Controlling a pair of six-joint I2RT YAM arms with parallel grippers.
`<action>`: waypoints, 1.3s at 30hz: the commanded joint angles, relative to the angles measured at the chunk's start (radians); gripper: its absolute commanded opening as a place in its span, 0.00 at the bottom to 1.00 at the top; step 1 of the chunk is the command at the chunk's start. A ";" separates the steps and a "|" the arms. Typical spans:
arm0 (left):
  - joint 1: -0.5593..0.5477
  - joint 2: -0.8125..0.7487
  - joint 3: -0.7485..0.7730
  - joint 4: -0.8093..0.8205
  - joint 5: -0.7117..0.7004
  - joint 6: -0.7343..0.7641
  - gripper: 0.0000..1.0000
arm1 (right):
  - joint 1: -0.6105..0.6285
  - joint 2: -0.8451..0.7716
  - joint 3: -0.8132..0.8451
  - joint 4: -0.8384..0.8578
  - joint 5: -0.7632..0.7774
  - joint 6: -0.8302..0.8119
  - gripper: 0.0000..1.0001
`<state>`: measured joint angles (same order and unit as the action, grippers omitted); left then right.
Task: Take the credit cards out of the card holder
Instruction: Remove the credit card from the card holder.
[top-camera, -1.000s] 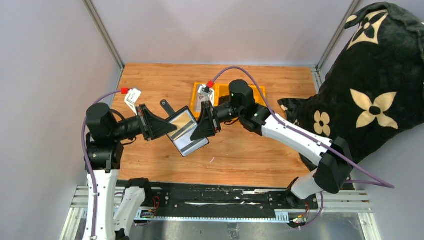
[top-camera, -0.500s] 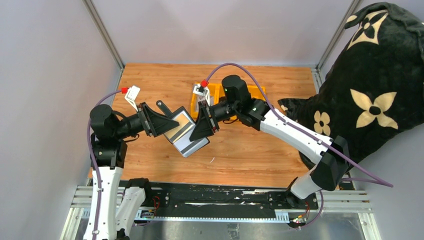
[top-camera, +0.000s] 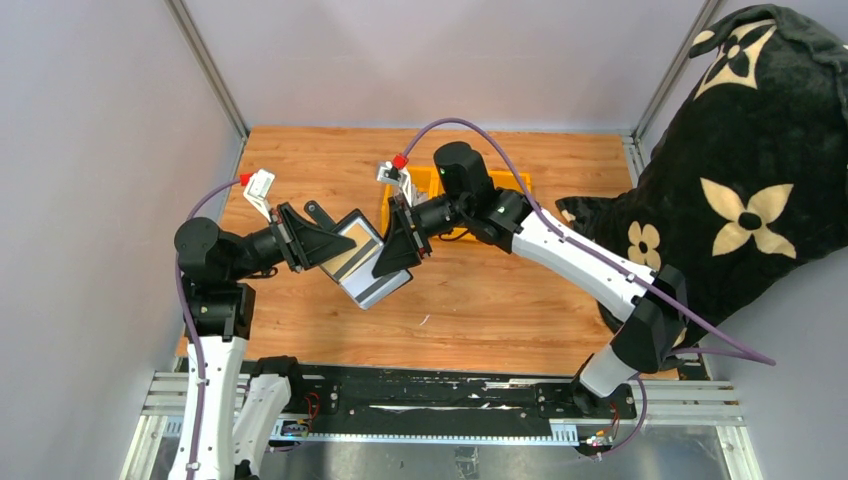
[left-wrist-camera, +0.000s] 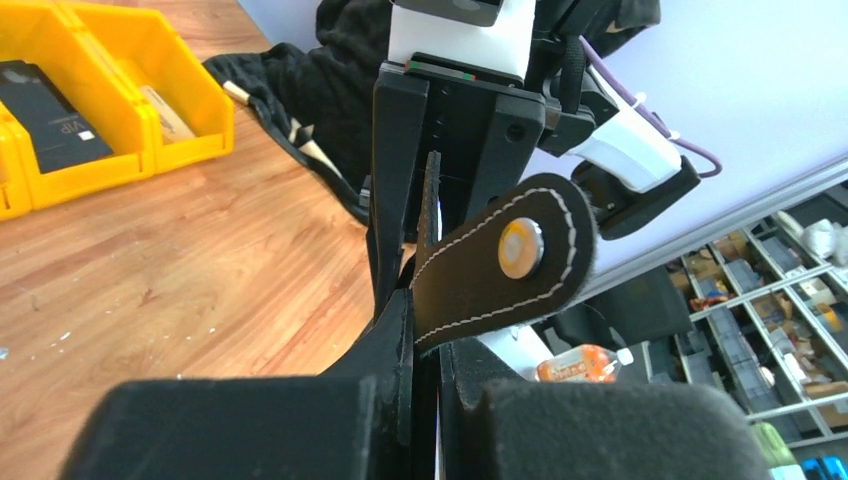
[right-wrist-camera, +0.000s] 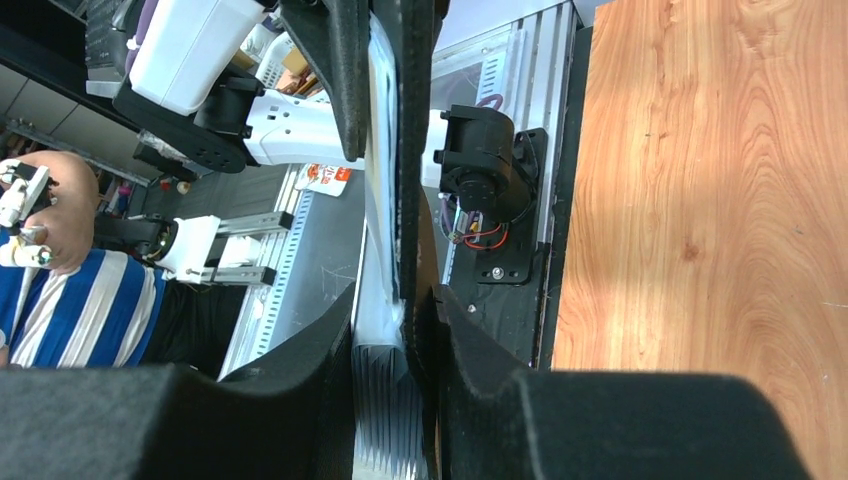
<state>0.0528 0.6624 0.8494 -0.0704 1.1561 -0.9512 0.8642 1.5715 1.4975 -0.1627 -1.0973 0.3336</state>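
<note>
I had the card holder (top-camera: 368, 272) aloft over the table (top-camera: 500, 300). My left gripper (top-camera: 338, 246) was clamped narrowly on it from 9 o'clock. My right gripper (top-camera: 384, 262) pinched its 2 o'clock edge, with pale credit cards (right-wrist-camera: 383, 400) showing between the fingers.

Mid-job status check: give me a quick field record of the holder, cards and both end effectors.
holder: held above the table between both arms, strap unsnapped and sticking out
cards: pale stack pinched edge-on, not yet clear of holder
left end effector: shut on holder
right end effector: shut on cards
bins: yellow, on the table's far side
</note>
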 joint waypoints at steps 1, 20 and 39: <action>0.002 -0.006 -0.015 0.091 0.002 -0.059 0.00 | 0.005 0.018 0.044 -0.010 -0.041 -0.034 0.16; 0.004 -0.010 0.028 -0.100 -0.346 0.101 0.00 | -0.055 -0.247 -0.286 0.568 0.357 0.481 0.61; 0.003 -0.037 0.000 -0.005 -0.328 -0.062 0.00 | 0.010 -0.044 -0.326 0.833 0.367 0.745 0.59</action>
<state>0.0528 0.6430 0.8421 -0.1455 0.8249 -0.9707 0.8600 1.4929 1.1862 0.6029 -0.7437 1.0267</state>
